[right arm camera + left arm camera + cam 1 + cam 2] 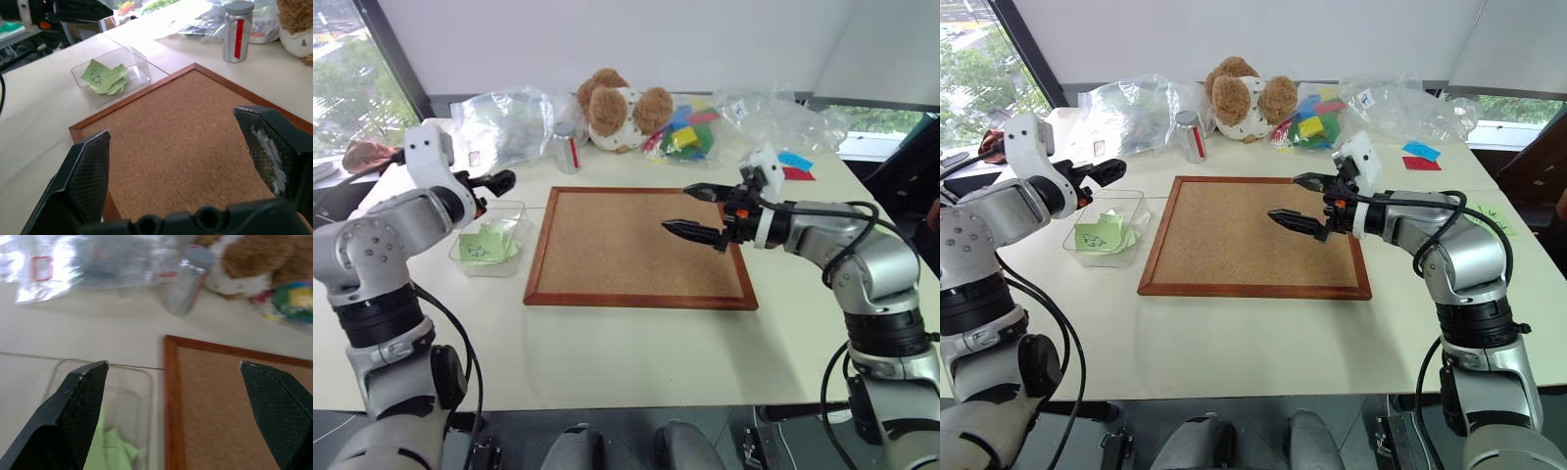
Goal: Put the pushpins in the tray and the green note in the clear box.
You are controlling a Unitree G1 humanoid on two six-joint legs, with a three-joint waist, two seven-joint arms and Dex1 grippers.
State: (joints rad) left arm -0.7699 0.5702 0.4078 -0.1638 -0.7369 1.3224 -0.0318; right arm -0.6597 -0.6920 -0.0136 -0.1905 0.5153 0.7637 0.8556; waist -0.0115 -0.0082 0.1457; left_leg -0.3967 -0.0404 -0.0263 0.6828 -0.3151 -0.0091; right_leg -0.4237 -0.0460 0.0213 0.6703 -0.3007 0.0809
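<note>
Left gripper (pixel 497 182) stood with jaws spread wide and nothing between them, raised just over the far edge of the clear box (pixel 514 210), which sat on the table just off the cork board's (pixel 641 245) left frame. The green note (pixel 485 244) lay inside that box, crumpled and folded on itself, touching the floor of it. Right gripper (pixel 698 213) hung over the cork board's right half, fingers likewise parted and empty. No pins could be made out on the cork, and no reddish dish either; they may be too small or hidden, could not tell. Judged the note as near weightless, limp, apt to cling or spring open; best pinched at a raised fold rather than a flat edge. The box walls looked thin, stiff and slick, likely to skid if nudged. Beyond the board's far edge: a metal can (pixel 567 147), a plush bear (pixel 619 110), plastic bags (pixel 504 125).
</note>
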